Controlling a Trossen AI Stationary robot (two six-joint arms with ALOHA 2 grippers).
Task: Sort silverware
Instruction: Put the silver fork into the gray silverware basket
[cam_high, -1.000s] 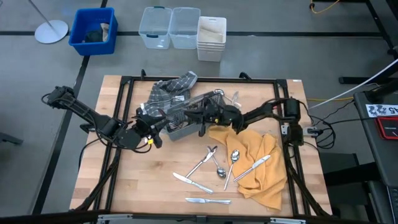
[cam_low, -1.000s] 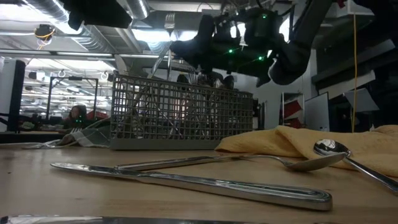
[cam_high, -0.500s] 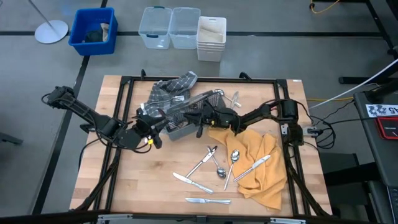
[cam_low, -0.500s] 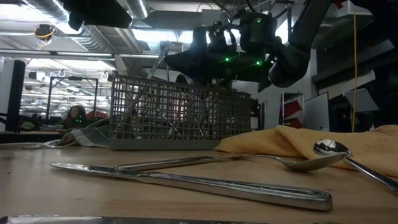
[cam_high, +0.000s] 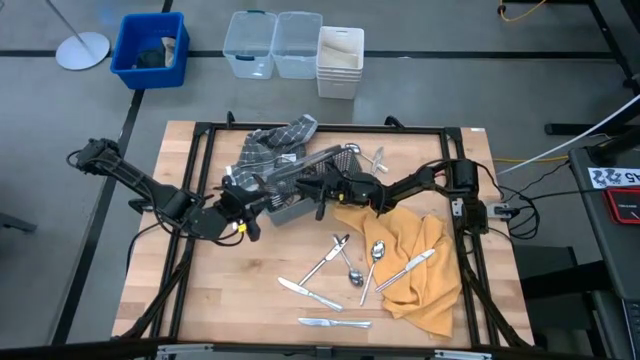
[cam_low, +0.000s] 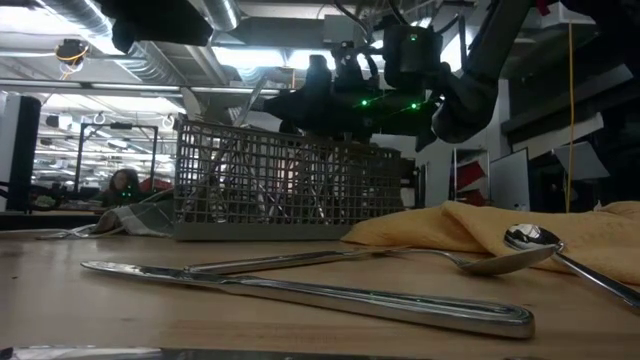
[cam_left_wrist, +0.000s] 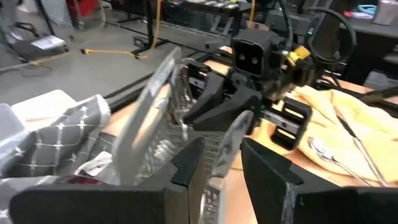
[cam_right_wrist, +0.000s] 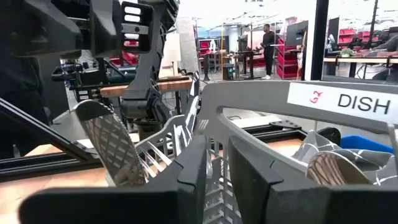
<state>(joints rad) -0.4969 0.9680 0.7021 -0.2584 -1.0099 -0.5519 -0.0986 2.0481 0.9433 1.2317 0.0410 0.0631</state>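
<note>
A grey wire-mesh caddy (cam_high: 291, 208) stands on the table near its middle, with silverware standing in it. My left gripper (cam_high: 250, 203) is part open at the caddy's left end. My right gripper (cam_high: 318, 190) reaches level over the caddy's top (cam_low: 290, 150) from the right, with its fingers close together at a grey band labelled DISH (cam_right_wrist: 348, 102). Loose silverware lies on the wood: a fork (cam_high: 325, 262), two spoons (cam_high: 372, 258), and two knives (cam_high: 308, 293). Another knife (cam_high: 408, 268) lies on the yellow cloth (cam_high: 425, 285). My left gripper has a piece of silverware at the caddy's left end between its two fingers, coming level from the table's left. The caddy's base rests on the table. My right gripper's fingers (cam_right_wrist: 193, 174) are opening beside the grey band (cam_right_wrist: 214, 93) above the caddy's rim, pointing level toward the table's left.
A grey checked towel (cam_high: 270, 140) lies behind the caddy and a fork (cam_high: 378, 158) lies at the far right. A third knife (cam_high: 335, 323) lies near the front edge. Plastic bins (cam_high: 290, 45) stand on the floor beyond the table.
My right gripper has gone a little down over the caddy. The caddy has slid slightly toward the left.
</note>
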